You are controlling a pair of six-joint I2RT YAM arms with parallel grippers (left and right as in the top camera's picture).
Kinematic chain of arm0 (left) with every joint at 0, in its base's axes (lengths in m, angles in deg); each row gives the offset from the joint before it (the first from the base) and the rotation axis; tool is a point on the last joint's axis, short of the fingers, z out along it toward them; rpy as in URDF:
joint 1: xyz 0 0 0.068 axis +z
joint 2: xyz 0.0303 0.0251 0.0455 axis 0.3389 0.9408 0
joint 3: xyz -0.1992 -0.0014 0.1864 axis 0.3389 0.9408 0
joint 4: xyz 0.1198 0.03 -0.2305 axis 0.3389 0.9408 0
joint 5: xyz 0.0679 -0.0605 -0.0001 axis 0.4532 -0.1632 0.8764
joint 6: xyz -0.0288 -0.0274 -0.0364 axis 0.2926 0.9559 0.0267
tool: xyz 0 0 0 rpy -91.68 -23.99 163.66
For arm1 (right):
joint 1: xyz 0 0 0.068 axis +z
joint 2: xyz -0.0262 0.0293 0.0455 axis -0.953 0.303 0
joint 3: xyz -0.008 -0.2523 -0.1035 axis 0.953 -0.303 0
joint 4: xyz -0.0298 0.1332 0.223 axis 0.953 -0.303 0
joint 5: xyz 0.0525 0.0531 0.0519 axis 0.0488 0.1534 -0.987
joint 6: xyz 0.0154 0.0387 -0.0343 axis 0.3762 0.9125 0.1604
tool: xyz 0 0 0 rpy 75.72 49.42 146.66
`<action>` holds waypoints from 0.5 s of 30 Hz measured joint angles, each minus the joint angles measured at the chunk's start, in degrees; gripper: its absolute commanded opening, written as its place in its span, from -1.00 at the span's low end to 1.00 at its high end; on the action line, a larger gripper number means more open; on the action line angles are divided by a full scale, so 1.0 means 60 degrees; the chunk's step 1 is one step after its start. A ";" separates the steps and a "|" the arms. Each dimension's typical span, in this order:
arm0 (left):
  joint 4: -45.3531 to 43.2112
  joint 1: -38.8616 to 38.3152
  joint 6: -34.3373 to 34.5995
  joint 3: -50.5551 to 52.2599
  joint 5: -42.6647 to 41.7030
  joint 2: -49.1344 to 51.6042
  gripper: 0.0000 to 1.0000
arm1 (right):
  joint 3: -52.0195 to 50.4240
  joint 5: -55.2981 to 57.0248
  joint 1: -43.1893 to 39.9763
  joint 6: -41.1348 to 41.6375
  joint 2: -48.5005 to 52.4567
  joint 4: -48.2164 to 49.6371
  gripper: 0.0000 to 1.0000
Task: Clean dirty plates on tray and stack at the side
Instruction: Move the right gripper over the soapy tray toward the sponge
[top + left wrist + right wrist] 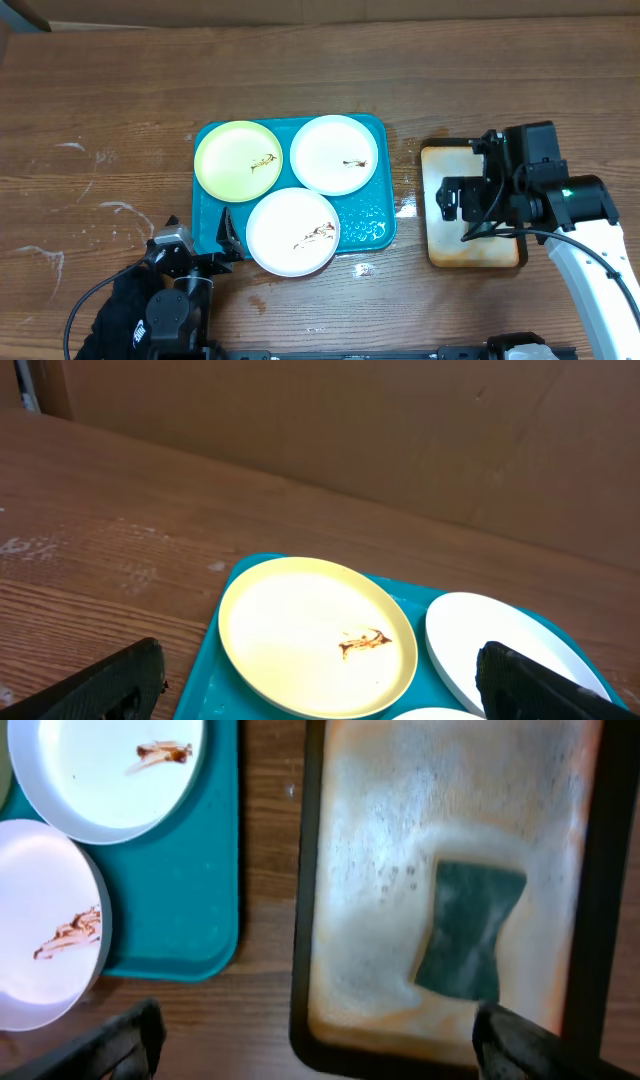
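Observation:
Three plates with brown smears lie on the teal tray (384,226): a yellow-green plate (238,161) at the back left, a white plate (334,153) at the back right and a white plate (293,231) in front. My left gripper (198,236) hangs open at the tray's front left corner. In the left wrist view it (320,695) points toward the yellow-green plate (315,635), holding nothing. My right gripper (452,200) is open over the cream tray. In the right wrist view it (325,1055) spans that tray's near left rim, empty.
The smaller cream tray (440,160) with a dark rim sits right of the teal tray and holds foamy water (400,820) and a dark green sponge (470,930). Small wet spots (366,269) mark the wooden table. A cardboard wall (400,430) stands behind the table.

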 measured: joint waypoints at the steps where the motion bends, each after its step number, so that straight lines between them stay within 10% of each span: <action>1: 0.0000 0.0000 0.0000 0.0000 0.0000 0.0000 1.00 | 0.0000 -0.0011 0.0000 0.0175 0.0000 -0.0124 1.00; 15: 0.0000 0.0000 0.0000 0.0000 0.0000 0.0000 1.00 | 0.0000 -0.0951 0.0004 0.1115 0.0000 -0.1089 1.00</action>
